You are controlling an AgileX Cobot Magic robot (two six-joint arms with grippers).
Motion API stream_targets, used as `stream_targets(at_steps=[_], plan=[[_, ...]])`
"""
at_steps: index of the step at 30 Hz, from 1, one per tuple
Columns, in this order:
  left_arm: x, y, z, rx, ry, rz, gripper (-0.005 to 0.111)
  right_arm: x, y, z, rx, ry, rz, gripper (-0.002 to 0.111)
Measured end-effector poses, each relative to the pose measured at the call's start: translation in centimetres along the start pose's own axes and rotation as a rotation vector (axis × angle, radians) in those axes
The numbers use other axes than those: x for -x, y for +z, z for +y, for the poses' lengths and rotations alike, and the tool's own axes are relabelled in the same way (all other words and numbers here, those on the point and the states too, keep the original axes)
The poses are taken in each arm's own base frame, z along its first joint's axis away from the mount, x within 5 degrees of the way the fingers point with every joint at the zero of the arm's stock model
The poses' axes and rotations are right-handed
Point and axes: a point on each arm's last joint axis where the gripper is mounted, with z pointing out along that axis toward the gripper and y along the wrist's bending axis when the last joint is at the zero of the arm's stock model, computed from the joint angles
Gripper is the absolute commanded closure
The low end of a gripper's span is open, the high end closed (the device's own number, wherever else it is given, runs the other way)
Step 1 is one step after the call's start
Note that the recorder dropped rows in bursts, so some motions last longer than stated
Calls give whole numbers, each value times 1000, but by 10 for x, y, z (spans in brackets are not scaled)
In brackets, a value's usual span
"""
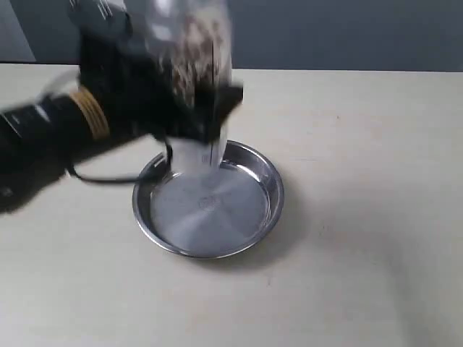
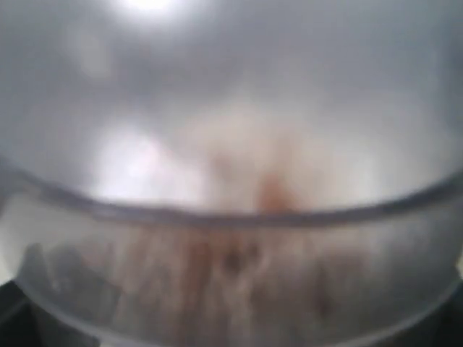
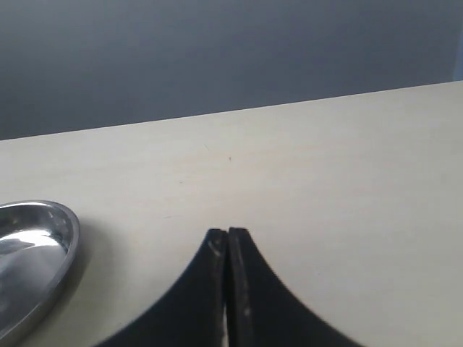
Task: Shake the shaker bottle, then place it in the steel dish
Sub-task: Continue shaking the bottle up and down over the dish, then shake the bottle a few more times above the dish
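The shaker bottle (image 1: 197, 65), frosted clear plastic with brown bits inside, hangs motion-blurred in the air above the far rim of the steel dish (image 1: 264, 217). My left gripper (image 1: 206, 108) is shut on the bottle's body, reaching in from the left. In the left wrist view the bottle (image 2: 231, 217) fills nearly the whole picture, blurred, and the dark fingers show at the two lower corners. The round, shiny steel dish rests on the table's middle and holds nothing; its rim (image 3: 61, 238) also shows in the right wrist view. My right gripper (image 3: 228, 233) is shut on nothing, above bare table, out of the exterior view.
The pale tabletop (image 1: 362, 181) stretches out to the right of the dish and in front of it. A black cable (image 1: 108, 178) loops from the left arm down to the dish's left rim. A grey wall (image 1: 347, 32) backs the table.
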Motion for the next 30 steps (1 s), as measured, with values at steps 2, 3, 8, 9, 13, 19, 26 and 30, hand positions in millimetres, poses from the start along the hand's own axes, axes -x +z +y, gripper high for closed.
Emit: stream_targets(at_steps=[2,3,8,9,13,19,26,30], plan=[[-41,6,9,39,-48,131,106,0,0,0,0,0,0,109],[-41,6,10,46,-58,126,106,0,0,0,0,0,2,109],[8,4,2,7,-39,-69,106,0,0,0,0,0,2,109],[-5,7,2,4,-45,-39,106,0,0,0,0,0,2,109],[-5,5,10,45,-38,-10,106,0,0,0,0,0,2,109],[-48,12,15,81,-151,126,106,0,0,0,0,0,2,109],[6,13,8,49,-46,-52,106,0,0,0,0,0,2,109],[-46,17,16,89,-77,192,106,0,0,0,0,0,2,109]])
